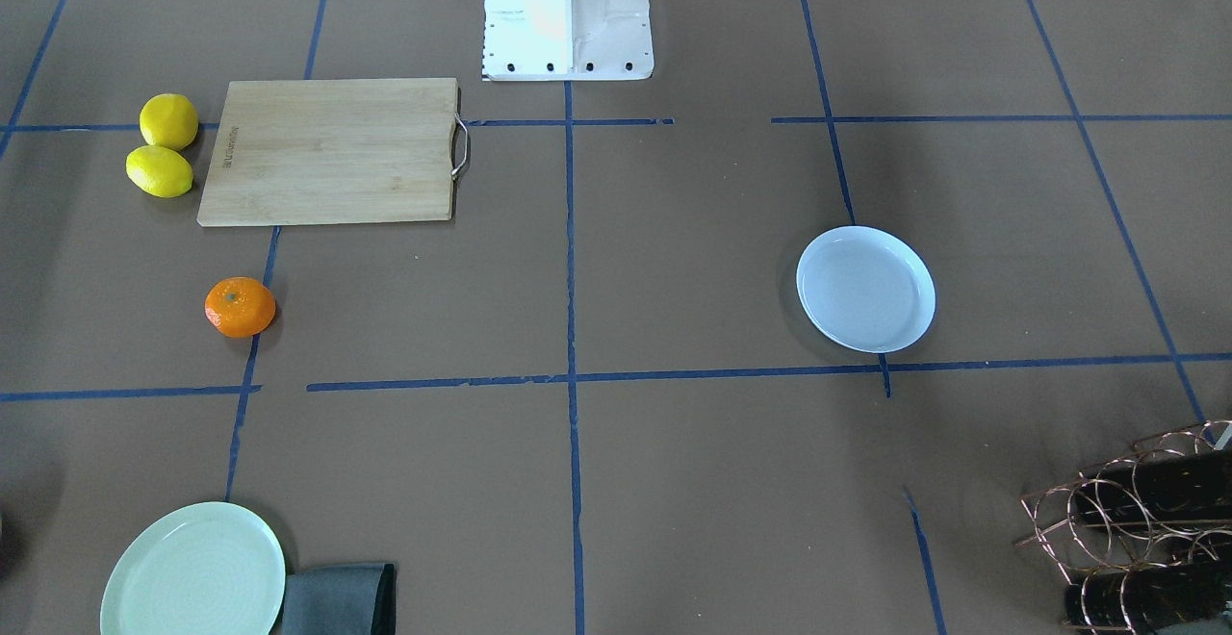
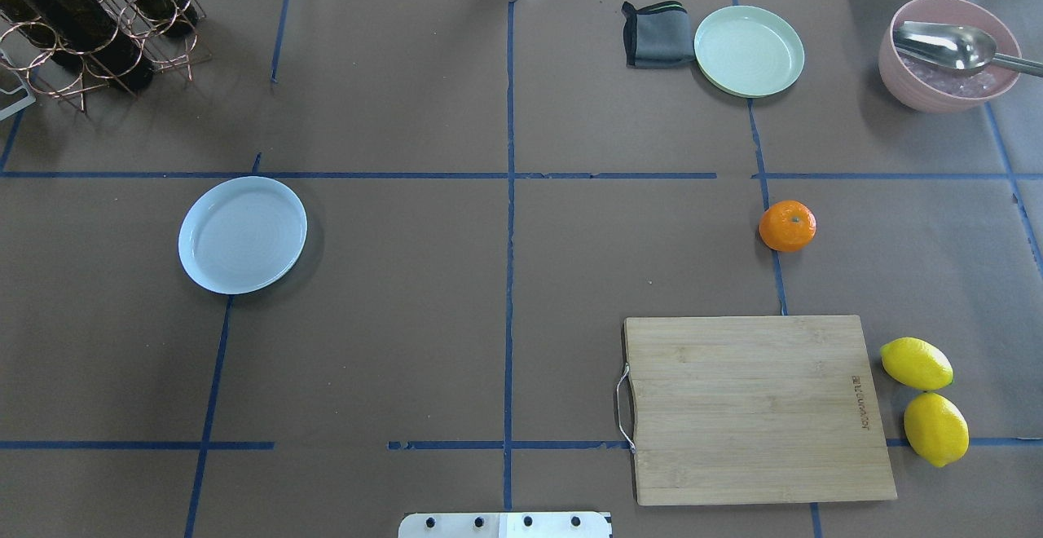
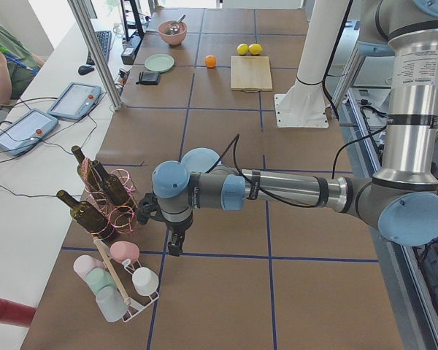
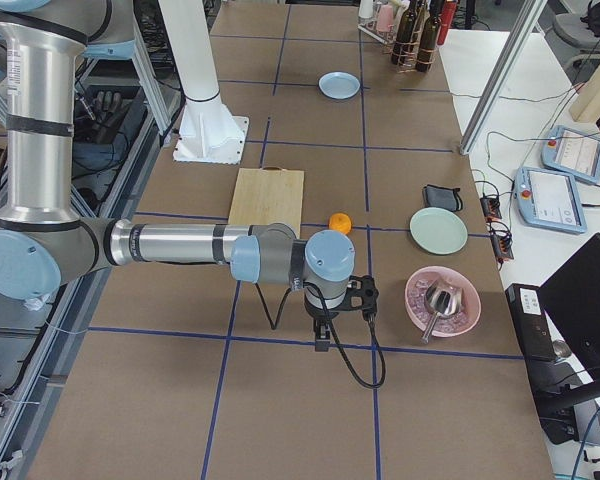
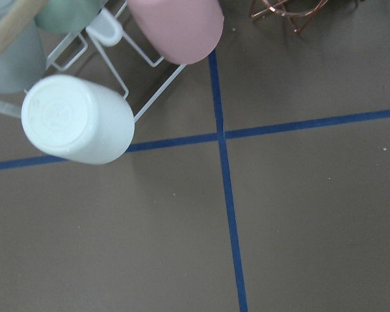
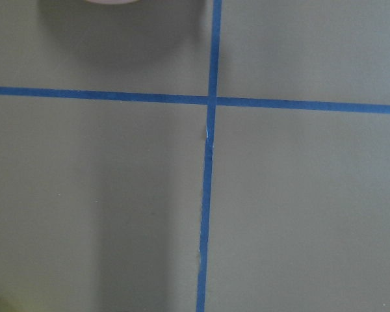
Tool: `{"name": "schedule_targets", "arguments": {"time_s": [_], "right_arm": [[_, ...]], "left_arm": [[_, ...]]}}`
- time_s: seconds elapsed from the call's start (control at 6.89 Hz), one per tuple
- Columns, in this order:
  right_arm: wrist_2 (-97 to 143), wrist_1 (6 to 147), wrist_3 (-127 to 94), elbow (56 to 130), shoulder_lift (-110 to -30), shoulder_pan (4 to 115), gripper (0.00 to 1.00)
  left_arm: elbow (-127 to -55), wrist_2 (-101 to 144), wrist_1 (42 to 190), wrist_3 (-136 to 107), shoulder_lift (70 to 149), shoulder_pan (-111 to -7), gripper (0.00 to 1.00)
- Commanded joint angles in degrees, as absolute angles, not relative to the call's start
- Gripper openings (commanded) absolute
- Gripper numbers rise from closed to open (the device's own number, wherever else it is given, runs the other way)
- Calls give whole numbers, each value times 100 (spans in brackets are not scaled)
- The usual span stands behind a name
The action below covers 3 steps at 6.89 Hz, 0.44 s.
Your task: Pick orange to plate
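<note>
Exterior right: orange [image 4: 340, 223] beyond R gripper [image 4: 323, 343]

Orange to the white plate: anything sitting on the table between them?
Nothing visible. Between the orange and the plate there is only taped table surface. The cutting board lies nearer the robot, off that line.

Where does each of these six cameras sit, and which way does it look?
Front-facing: across the table, facing the robot, steeply down; only its base shows.
Overhead: behind the robot, looking forward and down; the base's edge shows.
Exterior left: table's left end, looking along it; left arm, left tool near.
Exterior right: opposite end; right arm, right tool near.
Left wrist: down at a white cup; no body.
Right wrist: down at blue tape; no body.
Shared: front and overhead both show orange and plate, mirrored.
</note>
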State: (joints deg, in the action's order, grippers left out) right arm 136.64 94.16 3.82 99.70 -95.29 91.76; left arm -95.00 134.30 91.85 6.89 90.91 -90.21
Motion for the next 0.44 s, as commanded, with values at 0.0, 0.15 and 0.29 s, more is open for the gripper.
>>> {"name": "schedule_targets", "arguments": {"time_s": [0.0, 0.15, 0.29], "right_arm": [[13886, 9404, 387, 9984, -9196, 9167, 100], [13878, 9413, 378, 9958, -8958, 9097, 100], [13887, 9413, 395, 9845, -8860, 9071, 100]], "left_arm": [[-9510, 13464, 10078, 633, 9149, -8632, 100], [-9571, 13500, 10142, 668, 9219, -8457, 100], [-9467, 13500, 10412, 668, 9446, -8403, 100]]}}
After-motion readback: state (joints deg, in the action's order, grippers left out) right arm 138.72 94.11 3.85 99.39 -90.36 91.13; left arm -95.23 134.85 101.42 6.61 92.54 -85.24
